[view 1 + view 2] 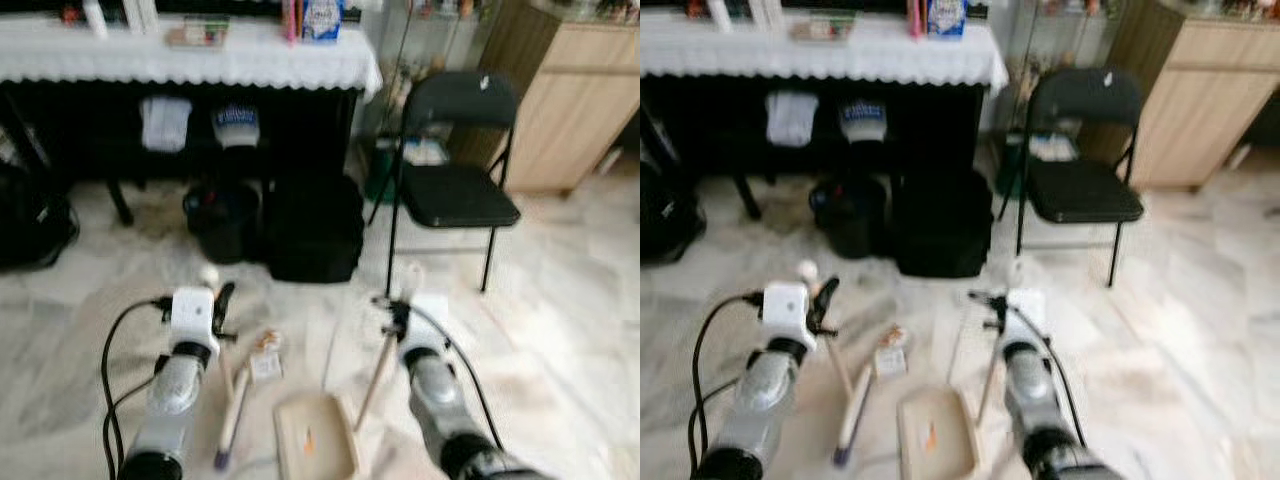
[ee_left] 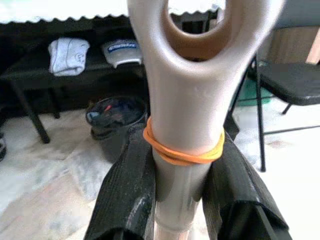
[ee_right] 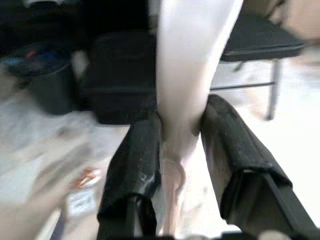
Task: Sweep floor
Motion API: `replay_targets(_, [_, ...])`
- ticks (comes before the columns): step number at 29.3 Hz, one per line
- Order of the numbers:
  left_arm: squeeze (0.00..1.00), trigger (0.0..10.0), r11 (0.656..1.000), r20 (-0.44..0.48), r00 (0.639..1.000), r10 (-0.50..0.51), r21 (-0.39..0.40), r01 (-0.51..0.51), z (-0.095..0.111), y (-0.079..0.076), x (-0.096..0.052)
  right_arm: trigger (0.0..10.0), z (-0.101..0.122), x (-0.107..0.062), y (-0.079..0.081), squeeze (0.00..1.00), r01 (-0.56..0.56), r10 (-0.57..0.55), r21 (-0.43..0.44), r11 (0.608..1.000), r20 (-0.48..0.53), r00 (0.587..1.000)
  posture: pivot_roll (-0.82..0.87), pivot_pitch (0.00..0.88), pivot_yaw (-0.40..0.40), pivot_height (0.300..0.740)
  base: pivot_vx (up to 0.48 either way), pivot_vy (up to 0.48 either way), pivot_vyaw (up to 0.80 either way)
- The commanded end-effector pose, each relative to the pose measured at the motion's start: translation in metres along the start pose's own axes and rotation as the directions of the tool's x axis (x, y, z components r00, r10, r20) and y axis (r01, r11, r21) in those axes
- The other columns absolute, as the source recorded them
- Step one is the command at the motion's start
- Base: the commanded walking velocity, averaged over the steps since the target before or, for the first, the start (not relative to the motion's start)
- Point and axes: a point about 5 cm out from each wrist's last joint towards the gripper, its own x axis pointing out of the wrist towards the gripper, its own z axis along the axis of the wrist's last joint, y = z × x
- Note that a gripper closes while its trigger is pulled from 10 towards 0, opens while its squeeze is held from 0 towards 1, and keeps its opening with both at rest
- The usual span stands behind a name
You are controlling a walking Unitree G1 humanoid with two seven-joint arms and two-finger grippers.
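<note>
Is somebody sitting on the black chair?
No, the black folding chair has a bare seat, standing on the floor beside the white-clothed table.

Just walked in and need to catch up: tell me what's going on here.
The robot is sweeping the floor with a tool in each arm. The left gripper has its fingers clamped on the beige broom handle, which carries an orange rubber band. The right gripper grips the pale dustpan handle. The dustpan rests on the marble floor between the arms, with a small orange scrap in it. A paper scrap lies beside the broom, not yet collected.
</note>
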Motion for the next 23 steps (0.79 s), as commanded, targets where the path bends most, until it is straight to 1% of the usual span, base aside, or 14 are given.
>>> replay_targets(1, [0.0,10.0,1.0,0.012,1.0,0.021,0.005,-0.021,0.002,0.005,0.001,10.0,0.004,0.002,0.007,0.0,-0.003,0.003,-0.028,1.0,-0.005,1.0,0.01,0.0,-0.04,0.74,0.0,0.0,0.0])
replay_targets(4, [0.0,10.0,1.0,0.013,1.0,0.025,0.007,-0.026,0.002,0.006,0.001,10.0,0.001,0.003,0.002,0.0,0.029,-0.031,-0.057,0.998,-0.027,0.999,0.0,0.0,-0.04,0.74,0.0,0.0,0.0])
replay_targets(6, [0.0,10.0,1.0,0.012,1.0,0.027,0.006,-0.027,0.002,0.006,0.001,10.0,0.002,0.003,-0.003,0.0,0.069,-0.071,-0.07,0.995,-0.028,0.997,0.0,0.0,-0.04,0.74,0.0,0.0,0.0])
replay_targets(7, [0.0,10.0,1.0,0.011,1.0,0.028,0.006,-0.028,0.002,0.006,0.001,10.0,0.002,0.004,-0.008,0.0,0.105,-0.107,-0.083,0.991,-0.028,0.994,0.0,0.0,-0.04,0.74,0.0,0.0,0.0])
replay_targets(9, [0.0,10.0,1.0,0.01,1.0,0.029,0.007,-0.029,0.002,0.006,0.001,10.0,0.002,0.004,-0.013,0.0,0.134,-0.137,-0.095,0.987,-0.029,0.99,0.0,0.0,-0.04,0.74,0.0,0.0,0.0])
replay_targets(10, [0.0,10.0,1.0,0.009,1.0,0.03,0.007,-0.03,0.002,0.006,0.001,10.0,0.003,0.004,-0.017,0.0,0.161,-0.164,-0.101,0.982,-0.02,0.986,0.0,0.0,-0.04,0.74,0.0,0.0,0.0])
replay_targets(13, [0.0,10.0,0.999,0.008,0.999,0.031,0.007,-0.031,0.002,0.007,0.001,10.0,0.006,0.004,-0.022,0.0,0.19,-0.191,-0.104,0.976,0.007,0.982,0.0,0.0,-0.041,0.74,0.0,0.0,0.0])
replay_targets(16, [0.0,10.0,0.999,0.005,0.999,0.033,0.008,-0.033,0.002,0.007,0.002,10.0,0.014,0.006,-0.027,0.0,0.239,-0.232,-0.134,0.962,0.067,0.97,0.0,0.002,-0.041,0.74,0.0,0.0,0.0])
replay_targets(23, [0.0,10.0,0.999,-0.002,1.0,0.031,0.01,-0.031,0.002,0.008,0.002,10.0,0.02,0.007,-0.028,0.0,0.241,-0.23,-0.11,0.964,0.1,0.968,0.0,0.007,-0.039,0.74,0.0,0.0,0.0])
